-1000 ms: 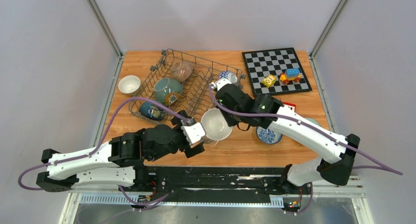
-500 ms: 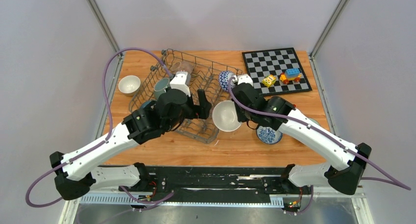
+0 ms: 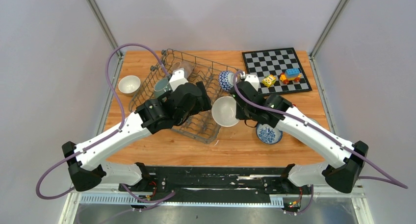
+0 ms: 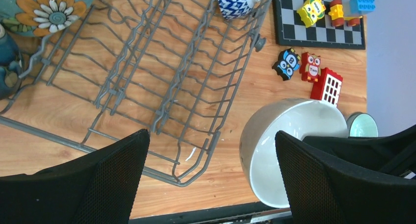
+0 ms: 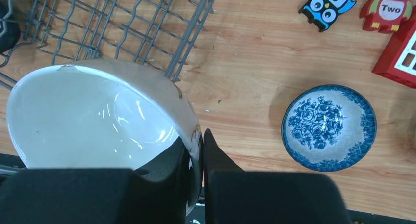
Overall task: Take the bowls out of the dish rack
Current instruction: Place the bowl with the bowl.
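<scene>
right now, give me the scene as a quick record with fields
right gripper: shut on white bowl rim, bowl held beside dish rack
left gripper: open, empty, above dish rack
in dish rack: floral teal bowl, dark blue bowl
on table: blue floral dish, small white bowl

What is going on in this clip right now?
Two arms are emptying a dish rack of bowls. The right tool is shut on the rim of a large white bowl, holding it tilted beside the rack. The left tool hangs open over the rack, holding nothing. A teal flowered bowl sits in the rack, with a blue-patterned bowl at its far end. A small white bowl and a blue flowered dish stand on the table.
</scene>
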